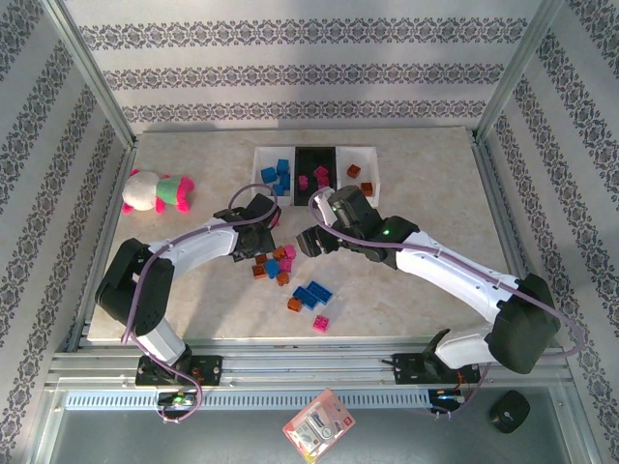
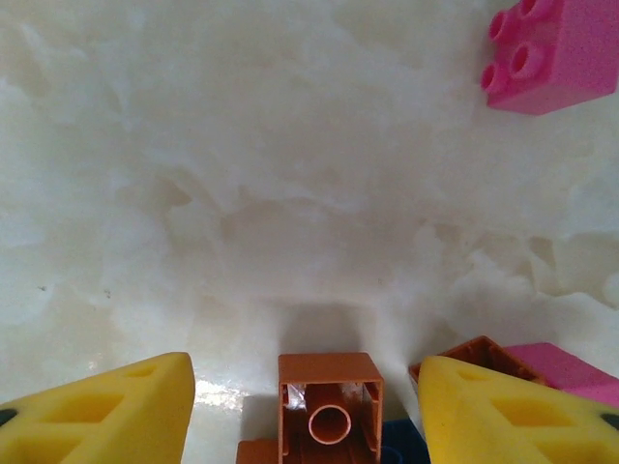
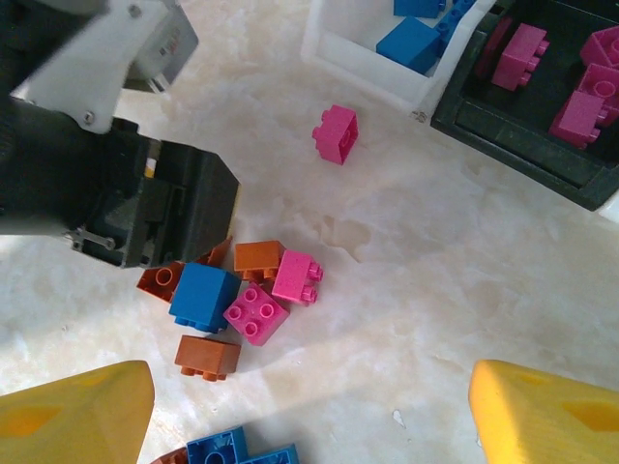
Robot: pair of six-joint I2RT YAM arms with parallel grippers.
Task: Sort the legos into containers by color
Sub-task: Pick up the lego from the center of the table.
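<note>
**A:** Start at the left. What is there?

**B:** A plush toy (image 1: 158, 190), pink, white and green, lies on the table (image 1: 435, 193) well to the left of the black tray (image 1: 314, 157).

**A:** And the left gripper?

**B:** The left gripper (image 2: 304, 391) hangs low over the table, on the arm-base side of the black tray and a little to its left. Its yellow fingertips (image 2: 116, 411) stand apart on either side of an upturned orange-brown brick (image 2: 329, 406). There is a gap at each side, so it has hold of nothing.

**A:** The loose legos?

**B:** A small heap (image 1: 274, 263) of orange-brown, blue and pink bricks sits under that gripper. Further from the black tray, towards the bases, lie the blue bricks (image 1: 312, 294), a lone orange-brown brick (image 1: 294, 304) and a pink brick (image 1: 320, 324).

**A:** The containers?

**B:** Three in a row, side against side. The left white tray (image 1: 259, 155) beside the black tray holds blue bricks. The black tray holds pink ones. The right white tray (image 1: 372, 152) holds orange-brown ones (two, as far as I can tell).

**A:** The right gripper?

**B:** The right gripper (image 3: 309, 406) is just on the near side of the black tray, jaws spread wide with nothing between them
</note>
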